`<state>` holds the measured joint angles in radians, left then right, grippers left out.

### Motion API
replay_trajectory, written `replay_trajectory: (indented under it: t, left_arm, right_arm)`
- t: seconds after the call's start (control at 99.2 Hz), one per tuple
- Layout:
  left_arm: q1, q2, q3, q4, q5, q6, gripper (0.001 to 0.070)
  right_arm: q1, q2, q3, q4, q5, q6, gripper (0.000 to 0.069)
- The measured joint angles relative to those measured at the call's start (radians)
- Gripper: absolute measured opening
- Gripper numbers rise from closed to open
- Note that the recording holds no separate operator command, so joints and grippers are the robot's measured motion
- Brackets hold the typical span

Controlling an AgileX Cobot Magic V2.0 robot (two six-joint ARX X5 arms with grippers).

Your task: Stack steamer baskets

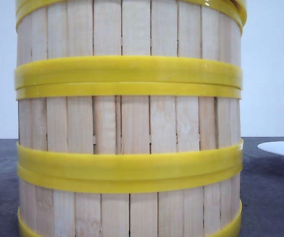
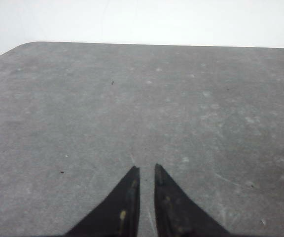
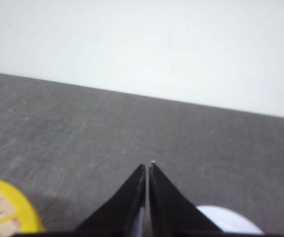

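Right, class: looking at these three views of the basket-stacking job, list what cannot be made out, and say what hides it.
- Front view: the steamer baskets fill the frame; the stack's top and foot are cut off, and the table behind is hidden.
- Front view: the white plate is cut by the right edge.
- Right wrist view: the right claw covers part of the plate; only a basket's rim shows at the corner.
- Front view: neither claw shows.

I read no text, label, brand, number or sign anywhere: none on the steamer baskets (image 1: 127, 128), none on the white plate (image 1: 282, 149), none on the desk (image 2: 132, 98).
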<state>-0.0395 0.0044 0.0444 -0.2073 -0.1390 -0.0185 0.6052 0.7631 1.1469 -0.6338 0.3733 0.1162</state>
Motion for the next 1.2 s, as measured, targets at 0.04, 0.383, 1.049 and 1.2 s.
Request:
replay_trajectory:
  t: [0.04, 0.383, 1.049, 1.2]
  left_arm:
    - [0.000, 0.000, 0.000, 0.000, 0.000, 0.000, 0.0027]
    - [0.000, 0.000, 0.000, 0.000, 0.000, 0.000, 0.0027]
    - [0.000, 0.000, 0.000, 0.001, 0.000, 0.000, 0.0027]
    - [0.000, 0.000, 0.000, 0.001, 0.000, 0.000, 0.0027]
  right_arm:
    - [-0.061, -0.003, -0.007, 0.023, -0.039, -0.023, 0.0007]
    - [-0.494, -0.149, -0.323, 0.266, -0.185, -0.060, 0.0007]
    - [-0.586, -0.707, -1.059, 0.446, -0.279, -0.048, 0.0007]
    - [-0.586, -0.750, -1.114, 0.447, -0.341, -0.047, 0.0007]
